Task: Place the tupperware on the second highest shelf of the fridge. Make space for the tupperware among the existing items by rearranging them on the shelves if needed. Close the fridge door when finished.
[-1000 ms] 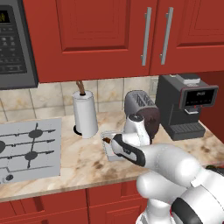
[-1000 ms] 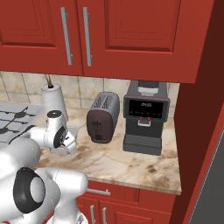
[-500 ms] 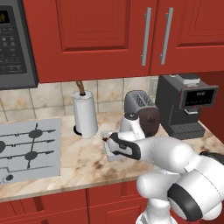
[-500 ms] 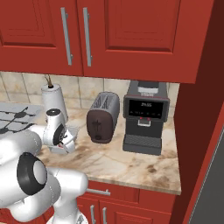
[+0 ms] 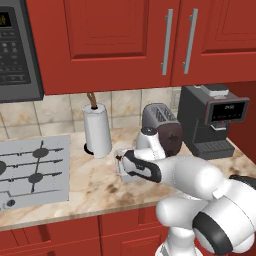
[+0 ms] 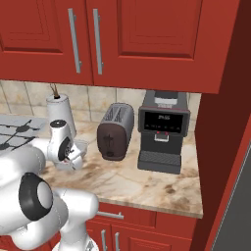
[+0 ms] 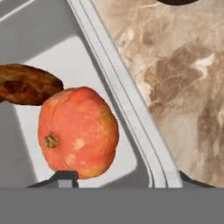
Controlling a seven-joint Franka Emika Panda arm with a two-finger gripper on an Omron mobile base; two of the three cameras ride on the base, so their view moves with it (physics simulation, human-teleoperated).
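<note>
On the marble counter, between the paper-towel roll on the left and the dark toaster on the right, the gripper is reaching down over the tupperware, a shallow grey-white container sitting near the counter's middle. In the hand view its rim is running diagonally across the frame, with an orange rounded fruit and a brown baked piece lying inside, the two just beside one another. The finger tips are barely peeking in at the bottom edge, one seemingly inside the wall and one outside it, but whether the pincer is already clenching the rim I cannot tell; it is not plainly released or grasping.

The step in hand appears to be the first one, picking up the container. Next, the jaws are likely needing to pinch the wall firmly, then lift it level so the food is not sliding out, before the base is turning toward the fridge. The coffee machine is standing well to the right, clear of the work.
</note>
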